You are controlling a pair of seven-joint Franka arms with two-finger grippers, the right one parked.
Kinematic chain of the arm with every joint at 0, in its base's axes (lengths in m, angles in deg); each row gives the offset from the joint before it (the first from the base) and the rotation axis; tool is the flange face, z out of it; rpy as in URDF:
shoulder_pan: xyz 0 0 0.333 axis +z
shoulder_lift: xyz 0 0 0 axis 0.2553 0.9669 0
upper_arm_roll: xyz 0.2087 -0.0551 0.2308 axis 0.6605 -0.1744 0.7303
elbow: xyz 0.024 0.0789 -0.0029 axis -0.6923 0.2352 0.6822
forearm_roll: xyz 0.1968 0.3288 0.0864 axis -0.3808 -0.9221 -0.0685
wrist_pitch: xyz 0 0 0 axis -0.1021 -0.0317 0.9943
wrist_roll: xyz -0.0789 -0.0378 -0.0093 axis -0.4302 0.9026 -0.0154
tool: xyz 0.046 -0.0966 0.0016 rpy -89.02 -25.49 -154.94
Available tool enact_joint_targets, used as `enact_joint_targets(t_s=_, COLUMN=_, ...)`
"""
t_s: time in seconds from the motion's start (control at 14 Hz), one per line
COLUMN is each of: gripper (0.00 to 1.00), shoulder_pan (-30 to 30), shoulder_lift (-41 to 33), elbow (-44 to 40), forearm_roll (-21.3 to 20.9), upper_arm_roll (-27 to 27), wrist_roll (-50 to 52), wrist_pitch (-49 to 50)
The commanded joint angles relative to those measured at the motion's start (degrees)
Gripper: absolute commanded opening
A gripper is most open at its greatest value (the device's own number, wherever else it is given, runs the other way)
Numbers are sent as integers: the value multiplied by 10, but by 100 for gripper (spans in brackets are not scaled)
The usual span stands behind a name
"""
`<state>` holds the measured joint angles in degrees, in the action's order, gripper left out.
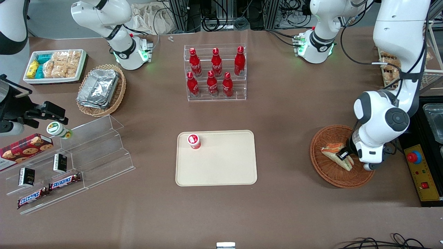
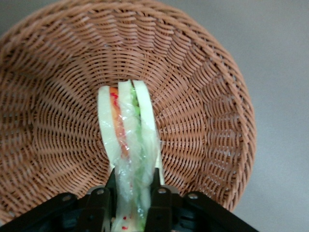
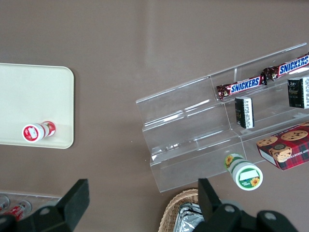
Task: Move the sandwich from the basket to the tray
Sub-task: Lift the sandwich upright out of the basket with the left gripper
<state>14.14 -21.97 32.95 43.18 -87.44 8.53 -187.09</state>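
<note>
The small three-cornered sandwich (image 1: 335,154) of pale bread, with orange-red and green layers inside, lies in the round, reddish-brown woven basket (image 1: 328,176), toward the working arm's end of the brown surface (image 1: 294,114); it stands on its edge, so the bread slices face out to the sides where two fingers can press on them; the end effector (image 1: 343,155) is down in the basket, at about 3 o'clock from the middle of the front view; in the wrist view the end effector (image 2: 130,193) is closed narrow on the sandwich (image 2: 129,140), with one black finger (image 2: 100,200) on each bread side, so the soft filling is squeezed in between and should not slide out; the sandwich looks wrapped in thin clear film, which may be slippery, so I think a gentle, steady squeeze is best; I cannot tell if the sandwich is lifted off the basket (image 2: 207,111) floor yet; the flat cream-beige plastic tray (image 1: 221,169) with round corners sits in the middle of the surface, well apart from the basket, at about 9 o'clock from it; a small red and white bottle (image 1: 194,141) stands on the tray near one corner, farther from the front camera; most of the tray is bare, so there is lots of room to put the sandwich down without bumping the bottle; I think the next job is to lift straight up, clear of the basket rim, then carry it over.
</note>
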Motion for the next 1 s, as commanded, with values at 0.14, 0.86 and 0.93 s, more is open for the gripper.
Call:
enact_joint_targets(t_s=0.14, gripper=0, shoulder_pan=-2, shoulder_lift=-68, elbow=-119, forearm_roll=-3, upper_arm_roll=-6, wrist_roll=17, wrist_pitch=259)
enact_joint_targets(t_s=0.86, gripper=0, shoulder_pan=-6, shoulder_lift=-74, elbow=-308, forearm_roll=-3, upper_arm_roll=-119, wrist_roll=-130, wrist_pitch=513)
enact_joint_targets(t_s=0.93, gripper=0, shoulder_pan=-8, shoulder_lift=-63, elbow=-308, forearm_roll=-14, upper_arm_roll=-151, wrist_roll=-126, wrist_pitch=506)
